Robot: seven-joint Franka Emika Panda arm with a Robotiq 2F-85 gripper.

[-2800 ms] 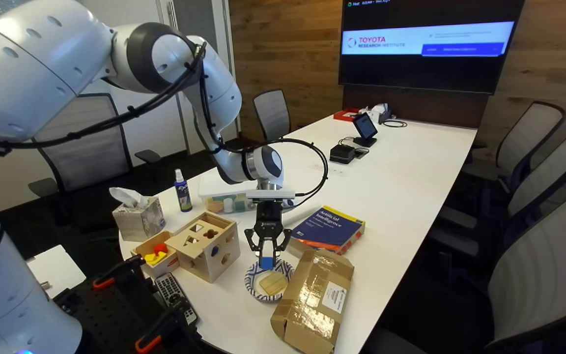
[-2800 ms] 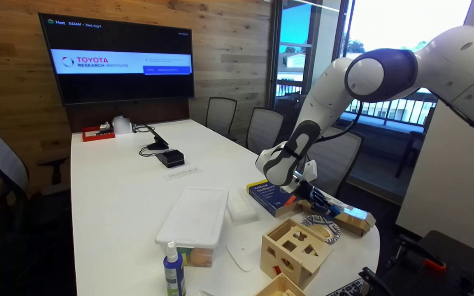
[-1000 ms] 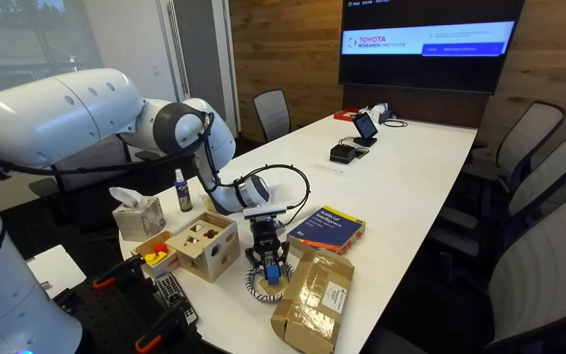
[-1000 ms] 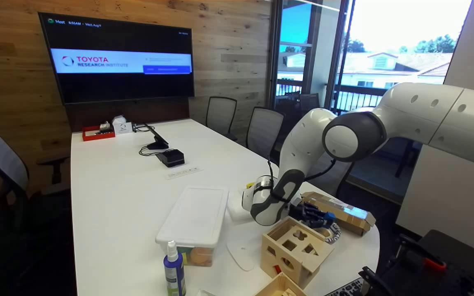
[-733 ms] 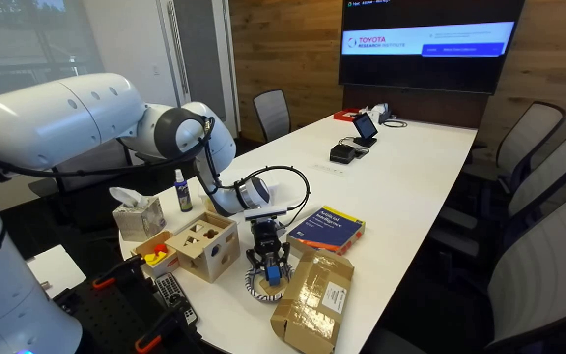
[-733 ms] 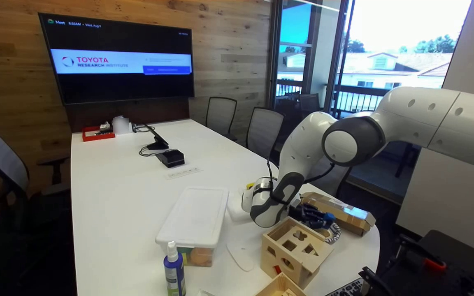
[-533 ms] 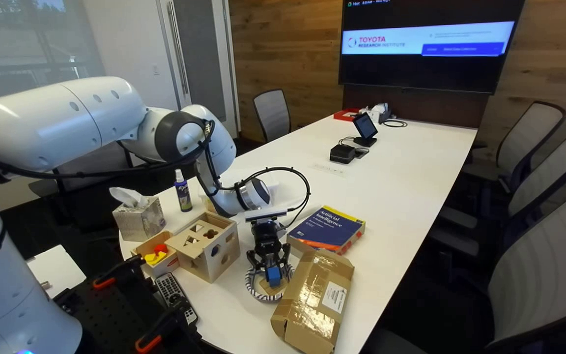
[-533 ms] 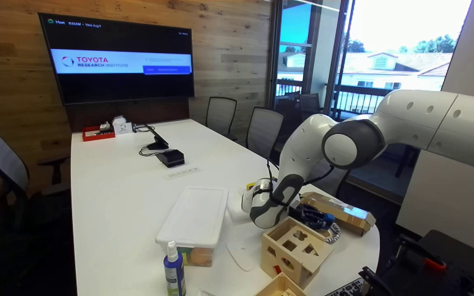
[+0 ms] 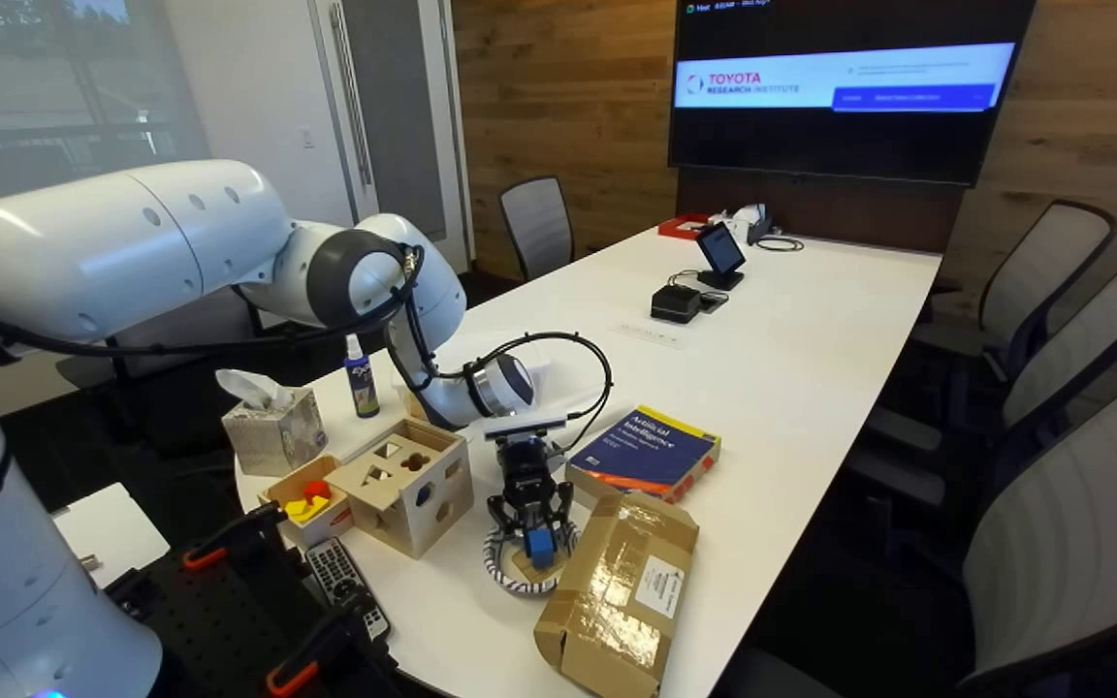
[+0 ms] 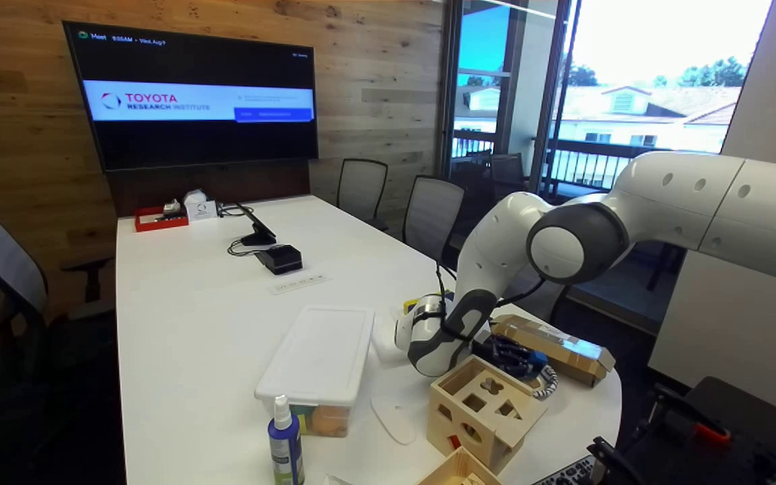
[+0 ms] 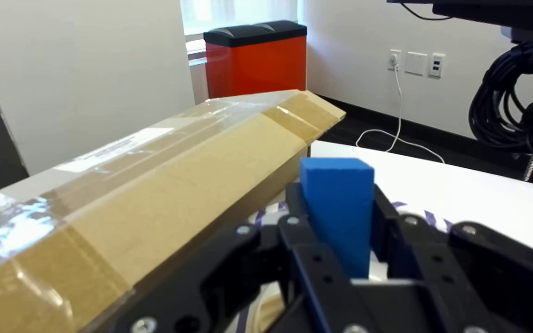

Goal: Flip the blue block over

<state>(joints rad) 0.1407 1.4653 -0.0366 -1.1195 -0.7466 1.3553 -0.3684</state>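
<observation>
The blue block (image 9: 540, 548) is held between the two fingers of my gripper (image 9: 535, 532). It also shows in an exterior view (image 10: 538, 361), partly hidden by the gripper (image 10: 514, 357). In the wrist view the block (image 11: 340, 208) sticks out past the fingertips, with a finger on each side of it. The gripper is tilted, low over the patterned round plate (image 9: 494, 564). A flat wooden piece (image 9: 523, 566) lies in the plate, partly hidden by the gripper. Whether the block touches the wooden piece or the plate cannot be told.
A cardboard box (image 9: 622, 591) lies close beside the plate. A wooden shape-sorter box (image 9: 423, 504) and a small wooden tray (image 9: 321, 519) stand on its other side. A thick book (image 9: 646, 451) lies behind. A remote (image 9: 350, 586) and a lidded plastic bin (image 10: 320, 357) are also on the table.
Since the oldest frames the arm has come down and the gripper has tilted over, turning the block with it. In the last half second it has sunk only slightly. The block stays held.
</observation>
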